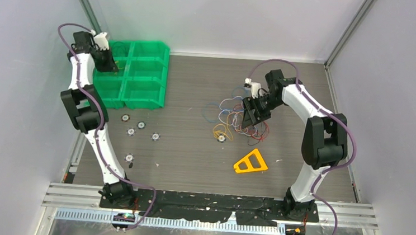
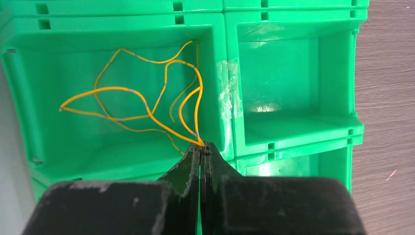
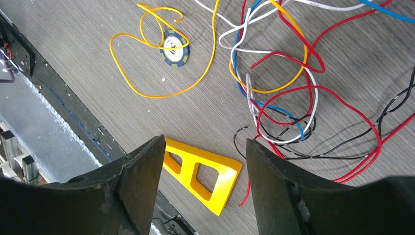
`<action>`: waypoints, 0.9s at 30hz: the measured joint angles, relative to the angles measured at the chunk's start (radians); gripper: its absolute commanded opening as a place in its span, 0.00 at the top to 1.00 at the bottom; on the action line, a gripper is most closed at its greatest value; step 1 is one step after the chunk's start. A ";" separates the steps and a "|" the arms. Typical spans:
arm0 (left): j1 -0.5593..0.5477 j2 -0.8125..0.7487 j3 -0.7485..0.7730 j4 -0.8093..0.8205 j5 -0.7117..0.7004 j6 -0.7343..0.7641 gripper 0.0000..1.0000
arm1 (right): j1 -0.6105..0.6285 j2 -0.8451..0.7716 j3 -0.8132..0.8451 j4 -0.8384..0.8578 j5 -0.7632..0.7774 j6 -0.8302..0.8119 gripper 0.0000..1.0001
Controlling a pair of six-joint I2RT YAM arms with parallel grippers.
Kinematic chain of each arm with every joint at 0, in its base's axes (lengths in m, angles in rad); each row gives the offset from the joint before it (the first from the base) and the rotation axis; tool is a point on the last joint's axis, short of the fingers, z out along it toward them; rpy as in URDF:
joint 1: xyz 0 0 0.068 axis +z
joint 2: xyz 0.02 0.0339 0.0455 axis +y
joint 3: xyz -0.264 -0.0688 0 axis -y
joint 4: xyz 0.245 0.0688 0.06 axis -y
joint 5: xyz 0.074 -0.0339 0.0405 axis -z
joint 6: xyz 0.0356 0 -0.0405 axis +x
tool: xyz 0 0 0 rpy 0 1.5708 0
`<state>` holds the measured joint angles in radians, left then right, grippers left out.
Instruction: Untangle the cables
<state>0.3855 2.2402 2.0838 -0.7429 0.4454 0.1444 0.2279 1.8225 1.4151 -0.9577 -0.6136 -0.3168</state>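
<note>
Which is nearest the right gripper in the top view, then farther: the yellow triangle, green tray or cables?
1. cables, right at the right gripper.
2. yellow triangle, toward the arm bases.
3. green tray, far left.

I am seeing my black left claw [image 2: 201, 147] against a bright green bin [image 2: 288, 63] with orange-yellow wires [image 2: 112, 88], and my black right claw [image 3: 204, 143] over red, blue, white, black and yellow cables [image 3: 303, 88], a yellow triangle [image 3: 225, 172] and a blue-and-cream edged chip [image 3: 175, 48] lying on the grey wood-grain desk [image 3: 73, 63].
</note>
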 measured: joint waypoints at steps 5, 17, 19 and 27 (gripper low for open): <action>0.008 0.038 0.027 -0.021 0.023 -0.058 0.83 | -0.002 0.013 -0.001 -0.001 -0.003 0.000 0.33; 0.030 0.003 0.093 -0.069 0.052 -0.115 0.24 | -0.003 0.018 -0.002 -0.009 -0.005 0.000 0.33; 0.030 -0.036 0.087 -0.069 0.063 -0.121 0.21 | -0.003 0.018 0.001 -0.010 -0.005 0.000 0.33; -0.088 -0.407 -0.123 -0.087 0.105 0.064 0.25 | -0.003 0.019 0.032 -0.008 0.023 -0.002 0.33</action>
<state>0.2974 1.8336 1.9610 -0.8299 0.5507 0.2085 0.2249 1.8416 1.4475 -0.9653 -0.5911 -0.3187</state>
